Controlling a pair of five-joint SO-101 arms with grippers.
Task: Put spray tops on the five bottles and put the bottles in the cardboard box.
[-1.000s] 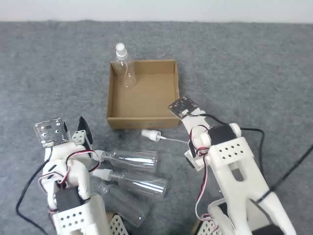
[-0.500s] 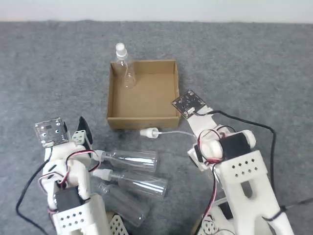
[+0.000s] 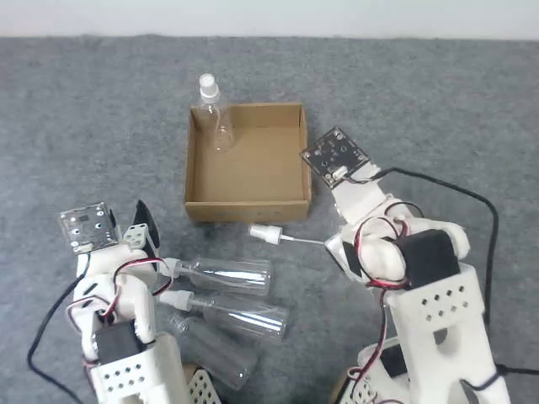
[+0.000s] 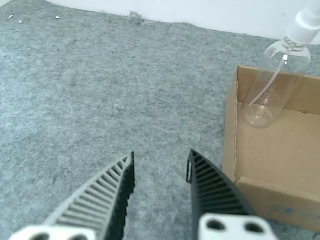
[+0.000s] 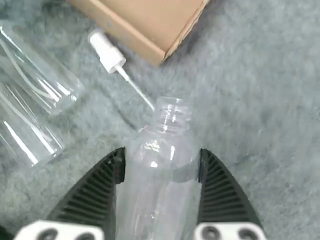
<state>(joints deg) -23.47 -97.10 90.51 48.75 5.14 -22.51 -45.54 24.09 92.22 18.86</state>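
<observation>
The cardboard box point(image 3: 192, 168) sits open on the grey carpet point(image 3: 438, 101), on the side of the two arms away from their bases. One capped bottle point(image 3: 215, 118) is inside it, at the corner farthest from the arms on the left arm's side. It leans so that its white spray top pokes out past the box rim.

A loose spray top point(image 3: 263, 233) lies on the carpet just beside the box's near wall, close to the near corner on the right arm's side. Its thin dip tube trails away from the box toward the right arm point(image 3: 404, 261).

The right gripper point(image 5: 161, 155) hovers low over the carpet just off that same near corner. It is pinching an uncapped bottle point(image 5: 167, 130) by the body, one ribbed finger point(image 5: 107, 180) on each side. The bottle's open threaded neck points toward the box, and the tip of the loose top's tube ends just beside it.

Three more bottles lie on their sides in a row, further from the box than the loose top. The nearest lying bottle point(image 3: 227, 275) and the middle lying bottle point(image 3: 240, 316) have white tops at the ends toward the left arm point(image 3: 118, 286). Whether the farthest lying bottle point(image 3: 215, 358) has a top, I cannot tell.

The left gripper point(image 4: 161, 157) hangs over bare carpet to the side of the box. Its fingers are spread and hold nothing.
</observation>
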